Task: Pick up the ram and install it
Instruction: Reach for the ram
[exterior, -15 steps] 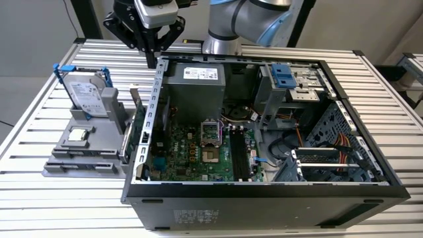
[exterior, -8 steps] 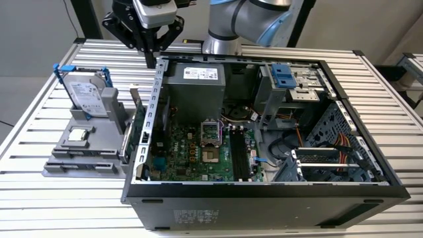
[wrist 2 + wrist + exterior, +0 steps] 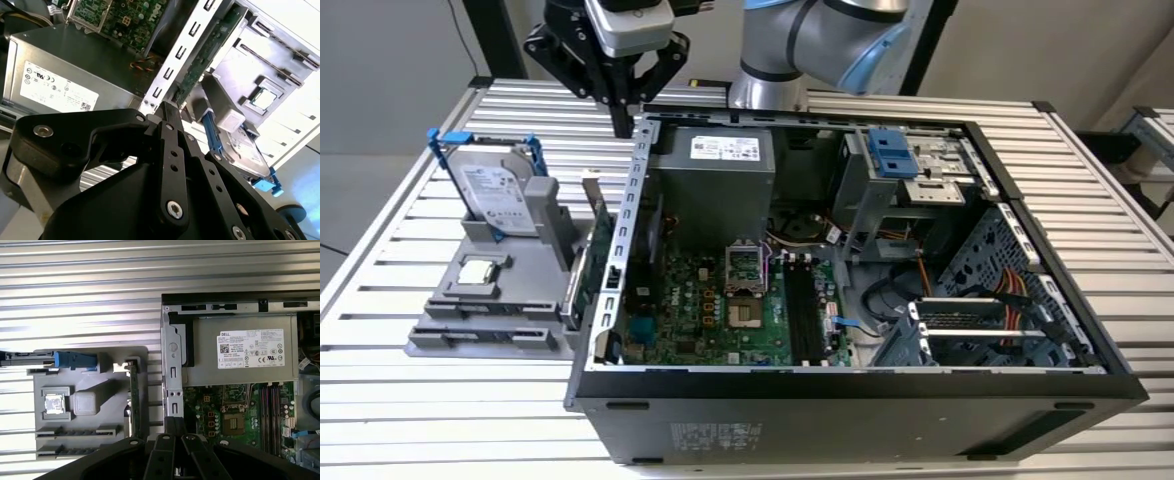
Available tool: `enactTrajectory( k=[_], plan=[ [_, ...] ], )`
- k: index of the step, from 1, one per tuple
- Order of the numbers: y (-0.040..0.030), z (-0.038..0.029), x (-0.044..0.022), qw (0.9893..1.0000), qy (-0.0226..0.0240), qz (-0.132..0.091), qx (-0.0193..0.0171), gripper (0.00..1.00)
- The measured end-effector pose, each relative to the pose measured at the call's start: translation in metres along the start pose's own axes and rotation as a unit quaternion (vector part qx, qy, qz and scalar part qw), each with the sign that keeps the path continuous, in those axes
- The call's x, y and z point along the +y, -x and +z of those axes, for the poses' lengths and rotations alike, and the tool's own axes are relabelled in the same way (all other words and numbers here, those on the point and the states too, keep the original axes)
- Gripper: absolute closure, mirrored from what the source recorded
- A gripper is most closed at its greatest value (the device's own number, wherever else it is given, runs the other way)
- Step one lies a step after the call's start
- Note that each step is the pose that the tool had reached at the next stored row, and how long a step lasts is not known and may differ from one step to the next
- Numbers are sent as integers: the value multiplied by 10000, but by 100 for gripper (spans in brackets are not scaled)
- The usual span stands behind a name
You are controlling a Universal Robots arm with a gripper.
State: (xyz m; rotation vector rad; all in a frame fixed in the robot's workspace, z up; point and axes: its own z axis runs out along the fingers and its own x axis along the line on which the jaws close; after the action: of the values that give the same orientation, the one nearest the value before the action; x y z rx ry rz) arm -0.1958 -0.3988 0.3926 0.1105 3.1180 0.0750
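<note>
Exterior view: the gripper (image 3: 631, 112), fingers pressed together and empty, hangs over the far left corner of the open computer case (image 3: 854, 430), which sits on a slatted metal table (image 3: 387, 400). The ram (image 3: 791, 305) slots on the motherboard are apparently empty. First wrist view: a grey fixture (image 3: 90, 370) sits beside the case.

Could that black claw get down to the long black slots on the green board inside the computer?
Probably yes. The case lies open on top and nothing covers the memory slots. The gripper hangs above the case's edge, near the power supply.
</note>
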Motion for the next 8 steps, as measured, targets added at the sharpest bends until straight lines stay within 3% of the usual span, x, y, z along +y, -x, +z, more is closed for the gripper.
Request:
enactTrajectory(
  k=[8],
  plan=[
    [-54,-1,-4,10000,0,0,0,100]
  ],
)
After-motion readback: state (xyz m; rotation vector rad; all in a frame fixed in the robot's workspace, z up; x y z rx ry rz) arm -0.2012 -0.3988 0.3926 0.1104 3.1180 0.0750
